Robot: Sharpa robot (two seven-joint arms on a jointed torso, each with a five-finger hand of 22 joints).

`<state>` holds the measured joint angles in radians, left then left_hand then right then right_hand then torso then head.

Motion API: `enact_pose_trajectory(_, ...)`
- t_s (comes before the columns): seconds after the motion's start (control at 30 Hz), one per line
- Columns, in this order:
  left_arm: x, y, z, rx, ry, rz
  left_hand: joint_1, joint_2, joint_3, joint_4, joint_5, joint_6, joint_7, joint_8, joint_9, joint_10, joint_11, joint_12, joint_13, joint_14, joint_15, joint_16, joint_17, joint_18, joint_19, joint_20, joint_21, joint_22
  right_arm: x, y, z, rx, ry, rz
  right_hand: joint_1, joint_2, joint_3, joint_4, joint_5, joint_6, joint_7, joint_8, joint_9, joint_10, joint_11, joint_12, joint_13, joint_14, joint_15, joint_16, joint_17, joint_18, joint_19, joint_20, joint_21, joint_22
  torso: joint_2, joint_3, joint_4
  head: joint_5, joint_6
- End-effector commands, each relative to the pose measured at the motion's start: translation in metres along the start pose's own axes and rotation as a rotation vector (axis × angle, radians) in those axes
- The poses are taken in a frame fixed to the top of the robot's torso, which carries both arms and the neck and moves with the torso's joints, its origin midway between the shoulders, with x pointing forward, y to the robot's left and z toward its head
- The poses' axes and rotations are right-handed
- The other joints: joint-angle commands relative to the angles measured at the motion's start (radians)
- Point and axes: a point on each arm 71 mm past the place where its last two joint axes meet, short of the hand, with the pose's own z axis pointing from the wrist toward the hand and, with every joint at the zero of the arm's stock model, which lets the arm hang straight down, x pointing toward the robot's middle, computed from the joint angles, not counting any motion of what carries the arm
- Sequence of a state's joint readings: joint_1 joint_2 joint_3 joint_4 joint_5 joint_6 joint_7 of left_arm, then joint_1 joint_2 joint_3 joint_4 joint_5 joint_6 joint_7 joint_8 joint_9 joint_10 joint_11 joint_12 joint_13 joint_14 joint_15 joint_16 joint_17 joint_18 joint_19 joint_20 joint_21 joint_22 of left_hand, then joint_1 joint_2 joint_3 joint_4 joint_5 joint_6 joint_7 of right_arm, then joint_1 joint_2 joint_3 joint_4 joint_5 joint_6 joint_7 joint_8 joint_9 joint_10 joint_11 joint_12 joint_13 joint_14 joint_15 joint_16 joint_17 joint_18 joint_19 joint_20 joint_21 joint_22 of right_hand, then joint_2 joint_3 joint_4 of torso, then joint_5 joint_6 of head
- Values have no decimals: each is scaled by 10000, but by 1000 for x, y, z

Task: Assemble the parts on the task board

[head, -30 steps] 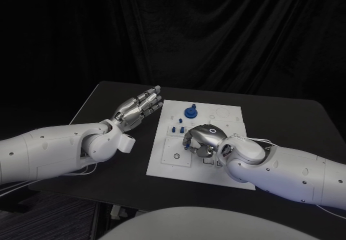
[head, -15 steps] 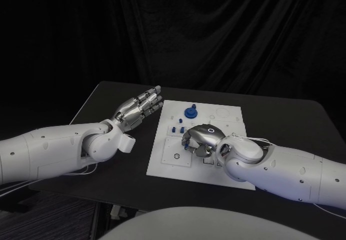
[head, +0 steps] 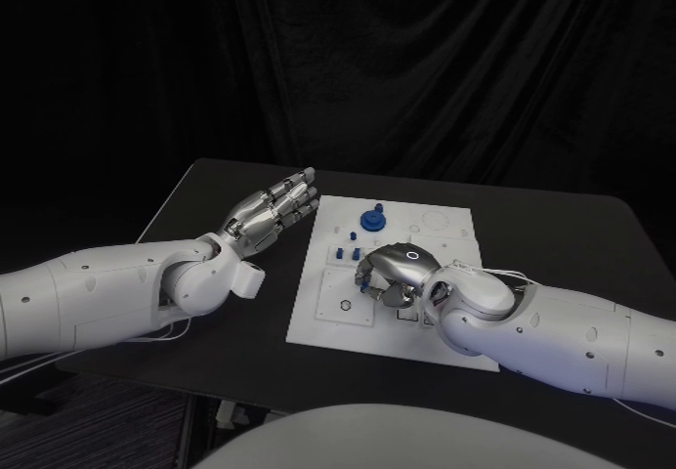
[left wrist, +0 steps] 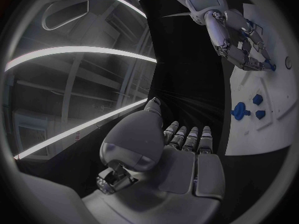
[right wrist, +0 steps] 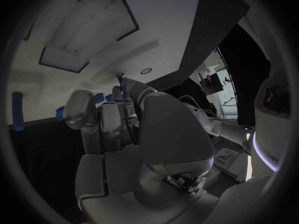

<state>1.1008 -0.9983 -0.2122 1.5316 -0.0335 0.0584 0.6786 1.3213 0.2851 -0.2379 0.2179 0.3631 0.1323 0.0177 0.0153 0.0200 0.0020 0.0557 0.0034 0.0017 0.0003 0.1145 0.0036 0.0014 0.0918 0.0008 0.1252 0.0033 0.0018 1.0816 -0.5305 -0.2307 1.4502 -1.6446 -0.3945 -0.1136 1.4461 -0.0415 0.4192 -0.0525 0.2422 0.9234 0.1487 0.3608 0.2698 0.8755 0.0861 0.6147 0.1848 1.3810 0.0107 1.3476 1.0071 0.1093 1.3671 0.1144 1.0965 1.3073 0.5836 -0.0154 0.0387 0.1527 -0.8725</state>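
The white task board lies in the middle of the table. A blue knob-shaped part stands near its far edge, and small blue pegs stand by its left side. My right hand is curled down over the board's middle and pinches a small blue peg at its fingertips, just above the board. My left hand hovers flat and empty with its fingers stretched out, beside the board's left edge. The left wrist view shows that hand, the blue parts and my right hand.
The black table runs out to the left of the board and to its right. Another blue piece lies at the board's edge in the right wrist view. A square recess is sunk into the board.
My right hand has stayed in place over the board, still curled on the peg. The left hand has not moved.
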Motion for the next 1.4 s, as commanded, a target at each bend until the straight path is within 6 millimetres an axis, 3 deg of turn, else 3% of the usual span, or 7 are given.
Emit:
enact_pose_trajectory(0.03, 2, -7, 0, 1157, 100, -150, 76, 11, 55, 18, 47, -11, -22, 65, 13, -20, -79, -34, -17, -3, 94, -36, -14, -126, -6, 70, -29, -5, 4, -1, -1, 190, 249, -61, -42, -76, -55, 12, -26, 76, -18, -57, 17, 66, -3, -31, -1, -39, -25, -46, -7, -36, -67, -23, -66, 1209, -8, 0, -8, -15, -2)
enact_pose_trajectory(1.07, 1, -6, 0, 1026, 97, -153, 100, 9, 86, -7, 77, -28, 1, 61, 10, -20, -79, -34, -17, -3, 116, -36, -14, -135, -6, 82, -29, -7, 6, -4, -1, 313, 459, -114, -61, -93, -49, 26, 36, -1, 17, -227, 54, 24, 39, -207, -70, -166, -1, -215, -277, 11, -194, -15, -356, 1121, -4, -7, 3, 7, -2)
enact_pose_trajectory(1.27, 0, -5, 0, 1017, 97, -152, 135, 15, 150, -48, 113, 17, 131, 71, 19, -20, -131, -34, -17, -3, 136, -36, -14, -146, -5, 94, -29, -6, 7, -4, 0, 253, 600, -137, -393, -310, -120, 280, -301, -938, 287, -1076, -224, -584, 312, -643, -226, -321, 230, -392, -565, 54, -360, 156, -769, 997, -7, -8, 4, 1, -2)
enact_pose_trajectory(1.3, 0, -5, 0, 1016, 94, -150, 135, 15, 150, -48, 113, 17, 131, 71, 19, -20, -131, -34, -17, -3, 136, -36, -14, -146, -5, 94, -29, -6, 8, -3, 0, 240, 635, -141, -611, -486, -258, 426, -500, -1496, 300, -1471, -401, -1104, 431, -909, -332, -387, 336, -448, -667, 72, -425, 241, -930, 946, -5, -7, 4, -1, -2)
enact_pose_trajectory(1.33, 0, -5, 0, 1016, 90, -146, 139, 15, 158, -54, 124, 24, 146, 73, 20, -20, -135, -34, -17, -3, 137, -36, -14, -147, -6, 94, -29, -7, 8, -3, 0, 215, 670, -146, -677, -557, -352, 470, -512, -1830, 219, -1682, -497, -1331, 481, -1007, -372, -420, 370, -472, -716, 81, -458, 285, -1013, 919, -8, -7, 2, 1, -2)
enact_pose_trajectory(1.37, 0, -5, 0, 1015, 87, -144, 142, 14, 163, -58, 131, 25, 155, 73, 21, -20, -138, -34, -17, -3, 138, -36, -14, -148, -5, 94, -29, -5, 8, -3, 0, 191, 691, -149, -725, -643, -592, 519, -656, -2488, -24, -2070, -686, -1886, 587, -1205, -457, -529, 467, -550, -870, 111, -551, 373, -1221, 852, -8, -7, 4, -2, -2)
enact_pose_trajectory(1.4, 0, -5, 0, 1013, 85, -142, 144, 13, 166, -61, 136, 26, 162, 73, 21, -20, -141, -34, -17, -3, 138, -36, -14, -148, -5, 94, -28, -3, 8, -3, 0, 163, 709, -151, -728, -674, -718, 535, -786, -2824, -122, -2238, -796, -2190, 648, -1308, -507, -586, 513, -582, -935, 127, -607, 421, -1343, 814, -10, -7, 3, -6, -2)
